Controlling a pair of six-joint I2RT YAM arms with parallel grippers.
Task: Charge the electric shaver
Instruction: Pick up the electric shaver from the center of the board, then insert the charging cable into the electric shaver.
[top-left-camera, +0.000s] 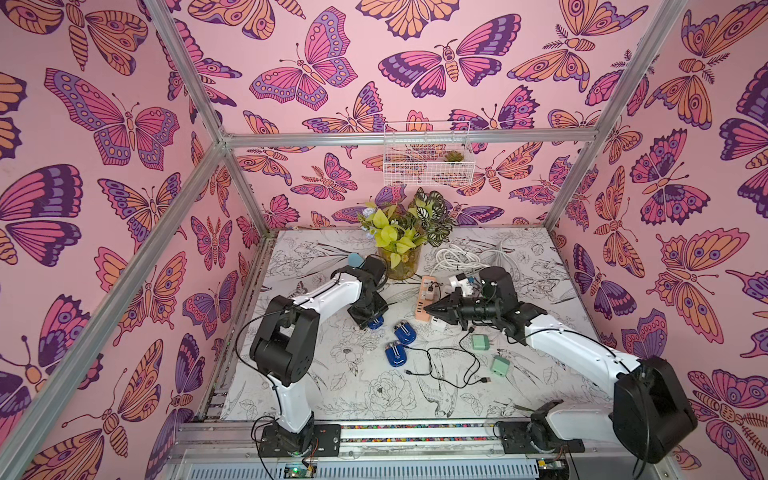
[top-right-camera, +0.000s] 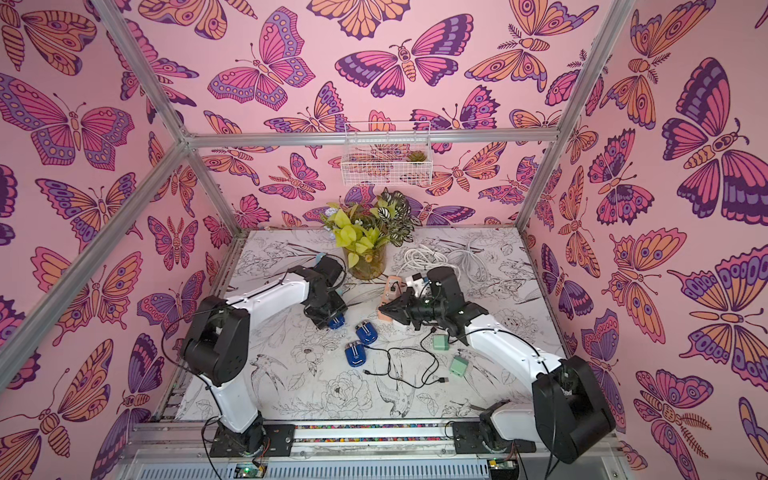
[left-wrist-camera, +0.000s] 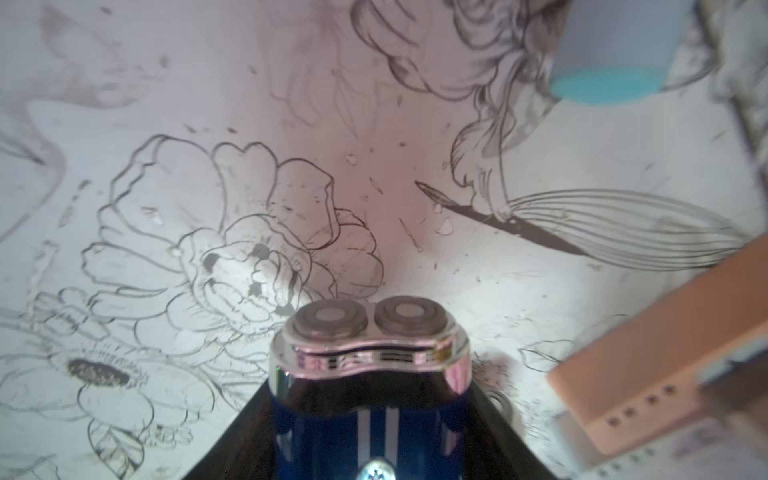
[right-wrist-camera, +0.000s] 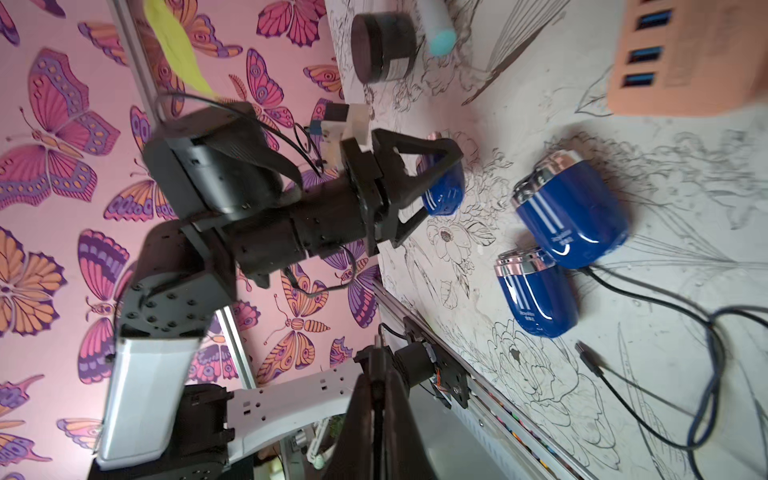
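Note:
Three blue electric shavers with chrome heads show in both top views. My left gripper (top-left-camera: 372, 318) is shut on one shaver (left-wrist-camera: 370, 365), its black fingers pressed against the shaver's two sides, low over the table mat. The right wrist view shows this grip from the side, with the held shaver (right-wrist-camera: 444, 195) between the fingers. Two more shavers (top-left-camera: 405, 332) (top-left-camera: 395, 353) lie flat just to the right. A loose black USB cable (top-left-camera: 449, 365) trails beside them. My right gripper (top-left-camera: 428, 308) is shut on something thin, pointing at the orange power strip (top-left-camera: 426, 299).
Two green adapters (top-left-camera: 480, 343) (top-left-camera: 500, 365) lie under the right arm. A glass vase of plants (top-left-camera: 401, 257) and a coil of white cable (top-left-camera: 461, 253) stand behind the power strip. A blue-capped tube (top-left-camera: 355, 259) lies behind the left wrist.

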